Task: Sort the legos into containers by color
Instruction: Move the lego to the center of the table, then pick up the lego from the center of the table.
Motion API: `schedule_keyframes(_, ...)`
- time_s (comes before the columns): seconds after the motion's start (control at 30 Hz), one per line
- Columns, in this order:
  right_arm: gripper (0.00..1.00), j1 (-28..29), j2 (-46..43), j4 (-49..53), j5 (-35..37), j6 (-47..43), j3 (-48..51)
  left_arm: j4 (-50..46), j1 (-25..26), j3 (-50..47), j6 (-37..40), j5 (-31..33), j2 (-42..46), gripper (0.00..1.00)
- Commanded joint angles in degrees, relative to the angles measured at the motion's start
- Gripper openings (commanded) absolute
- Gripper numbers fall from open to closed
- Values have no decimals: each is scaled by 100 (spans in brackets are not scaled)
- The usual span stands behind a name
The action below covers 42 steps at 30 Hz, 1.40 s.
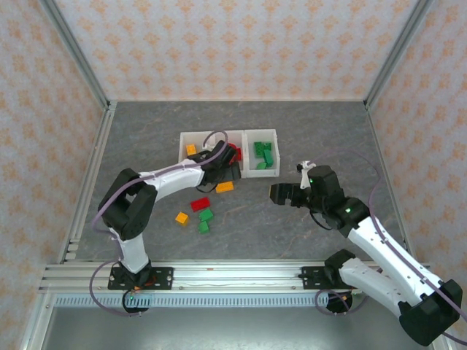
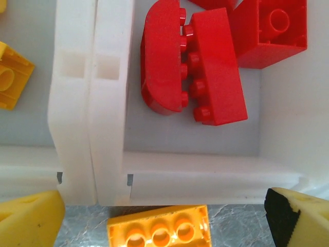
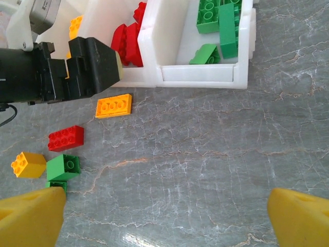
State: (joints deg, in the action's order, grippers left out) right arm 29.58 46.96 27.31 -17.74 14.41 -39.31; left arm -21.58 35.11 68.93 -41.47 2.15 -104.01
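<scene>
The containers (image 1: 259, 133) sit on the grey tabletop (image 1: 146, 138), a row of three joined white bins toward 12 o'clock from the arm bases. Seen from above, the bin at the 9 o'clock end holds an orange-yellow brick (image 1: 191, 149), the middle bin holds red bricks (image 2: 205, 67), and the bin at the 3 o'clock end holds green bricks (image 1: 263, 157). The left fingers (image 2: 28, 218) stand wide apart and hold nothing. They hover over the near wall of the middle bin. In the left wrist view a flat orange brick (image 2: 159, 229) lies on the tabletop between them, just outside that wall. The right fingers (image 3: 31, 216) are spread wide as well, empty, above bare tabletop at about 4 o'clock from the containers. More legos (image 1: 200, 205) lie loose at 7 o'clock from the bins, close together: a red brick (image 3: 66, 138), a yellow brick (image 3: 29, 164), a green brick (image 3: 63, 167), and a second green brick (image 3: 55, 184) just at its 6 o'clock in the right wrist view
</scene>
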Motion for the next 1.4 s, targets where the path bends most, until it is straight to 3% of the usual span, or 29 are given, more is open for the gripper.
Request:
schedule_keyframes(0.0,100,39,-90,-99,130,46,28,-108,62,43,100,46,-31,99)
schedule_keyframes(0.2,100,39,-66,-137,73,40,46,-307,514,-198,-435,566,160,99)
schedule_keyframes(0.4,100,39,-73,-167,-36,8,51,126,891,-459,-1442,1210,141,99)
schedule_keyframes(0.6,100,73,-134,-173,-46,4,48,-185,1000,-233,-1869,1874,-155,99)
schedule_keyframes(0.83,100,91,-143,-187,-90,-10,55,-243,1005,-170,-1961,2023,-498,97)
schedule_keyframes(1.1,100,118,-143,-194,-72,-13,54,-193,985,24,-1607,1707,-928,92)
schedule_keyframes(1.37,100,127,-144,-151,60,8,37,-162,775,-243,-1408,1447,-887,78)
